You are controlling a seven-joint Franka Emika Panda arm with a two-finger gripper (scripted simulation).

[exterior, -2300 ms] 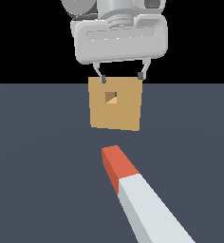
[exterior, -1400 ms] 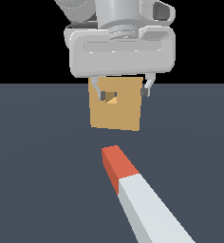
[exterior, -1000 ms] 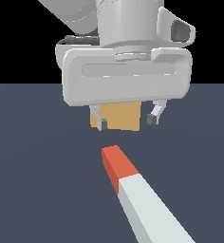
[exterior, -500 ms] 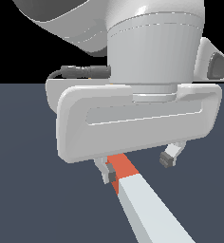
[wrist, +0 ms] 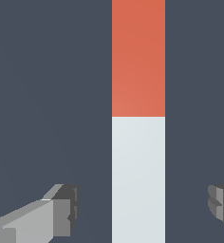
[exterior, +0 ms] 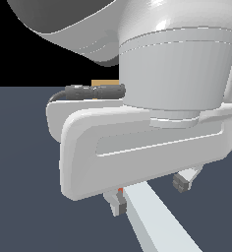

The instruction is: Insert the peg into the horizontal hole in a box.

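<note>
The peg (wrist: 138, 142) lies flat on the dark floor, its red end (wrist: 138, 57) leading into a long pale grey-white shaft (exterior: 157, 221). My gripper (wrist: 142, 209) is open and straddles the pale part just behind the red end, one fingertip (wrist: 61, 211) on each side with a gap to the peg. In the exterior view the gripper (exterior: 150, 193) and wrist fill most of the picture, its fingers (exterior: 117, 203) low beside the peg. Only a thin tan sliver of the box (exterior: 105, 82) shows above the hand. The hole is hidden behind the arm.
A flat dark blue-grey floor (exterior: 19, 172) runs under everything, with black background above it. The black cable stub (exterior: 91, 91) on the hand sticks out toward the exterior view's left.
The gripper has moved from in front of the box toward the camera and down over the peg, now covering the box and the red end in the exterior view. The peg has not moved.
</note>
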